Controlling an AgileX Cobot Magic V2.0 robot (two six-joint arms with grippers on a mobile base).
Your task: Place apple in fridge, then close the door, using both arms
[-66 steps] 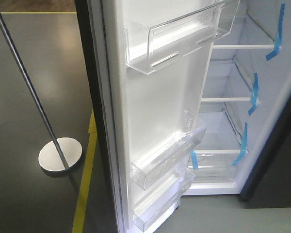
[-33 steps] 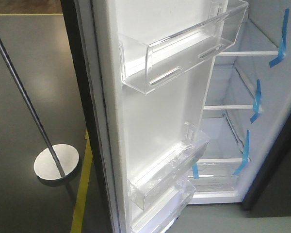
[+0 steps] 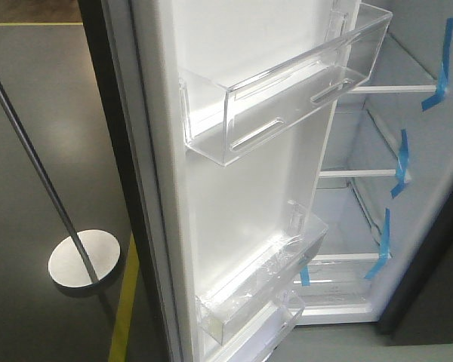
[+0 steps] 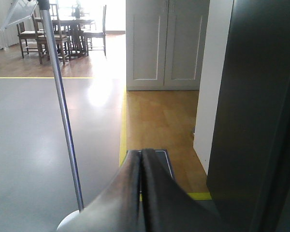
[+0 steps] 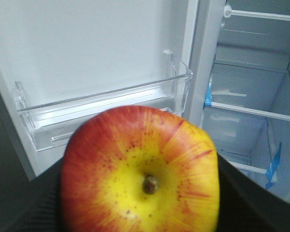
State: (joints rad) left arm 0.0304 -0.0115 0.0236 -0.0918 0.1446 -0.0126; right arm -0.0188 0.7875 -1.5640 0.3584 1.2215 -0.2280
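The right gripper (image 5: 141, 193) has the apple (image 5: 140, 166) clamped between its dark fingers (image 5: 36, 203), which show only as blurred shapes at the fruit's two flanks, so the exact contact is probably at its sides. The apple faces the wrist camera stem-end on, yellow round the stem and red toward the rim. It is outside the fridge (image 5: 246, 72), in front of the open door (image 5: 87, 48) and just before a clear door bin (image 5: 106, 116) on the door's white inner face.

The left gripper (image 4: 141, 157) has its two fingers pressed together with nothing between them. It points level along the floor, with the door's dark outer face close on its right.

From the front view, the door (image 3: 241, 181) stands swung wide. Its upper bin (image 3: 279, 98) juts toward the compartment, and two lower bins (image 3: 257, 283) sit near the bottom. Right of the door's hinge edge, the white interior shows clear shelves (image 3: 362, 173) marked by blue tape strips (image 3: 400, 162).

A slanted metal pole (image 3: 30, 151) on a round base (image 3: 83, 260) stands left of the door, beside a yellow floor line (image 3: 124, 317).
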